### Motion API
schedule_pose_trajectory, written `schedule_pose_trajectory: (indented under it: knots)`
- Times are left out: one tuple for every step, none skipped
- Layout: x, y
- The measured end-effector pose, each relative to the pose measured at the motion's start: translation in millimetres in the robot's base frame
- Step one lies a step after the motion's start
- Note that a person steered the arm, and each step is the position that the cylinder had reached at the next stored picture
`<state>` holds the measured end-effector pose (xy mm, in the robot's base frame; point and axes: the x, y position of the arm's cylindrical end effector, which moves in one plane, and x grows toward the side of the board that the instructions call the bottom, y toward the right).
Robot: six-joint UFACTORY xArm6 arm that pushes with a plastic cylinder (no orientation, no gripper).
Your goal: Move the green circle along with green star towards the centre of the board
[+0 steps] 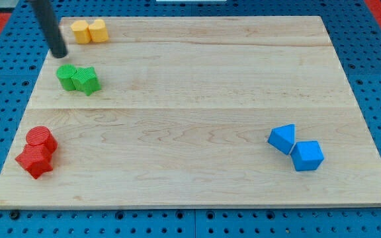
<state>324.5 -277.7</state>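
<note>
The rod comes down from the view's top left, and my tip (59, 54) sits near the surface's (197, 86) left edge, just above and a little left of the green pair, not quite touching them. There are no jaws on this arm, only the rod. The green circle (67, 77) and green star (86, 80) stand touching each other, circle on the left, well toward the upper left and far from the centre. Above them, at the top edge, two yellow blocks (88, 31) sit side by side; their shapes are hard to make out. At the lower left, a red circle (41, 139) touches a red star (34, 160) below it. Two blue blocks (296, 148) lie together at the lower right.
</note>
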Motion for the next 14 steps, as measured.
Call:
schedule_pose_trajectory:
  knots:
    - [39.2,28.5]
    - [52.4,94.5]
    - [69.5,103.4]
    - [69.5,75.4]
    - [102.0,51.4]
    - [126.9,80.3]
    - [130.3,121.2]
    - [119.8,133.6]
    - [118.7,139.7]
    - [121.5,139.7]
    - [130.6,109.0]
    - [127.5,106.3]
    - [108.3,123.1]
    - [85.6,141.9]
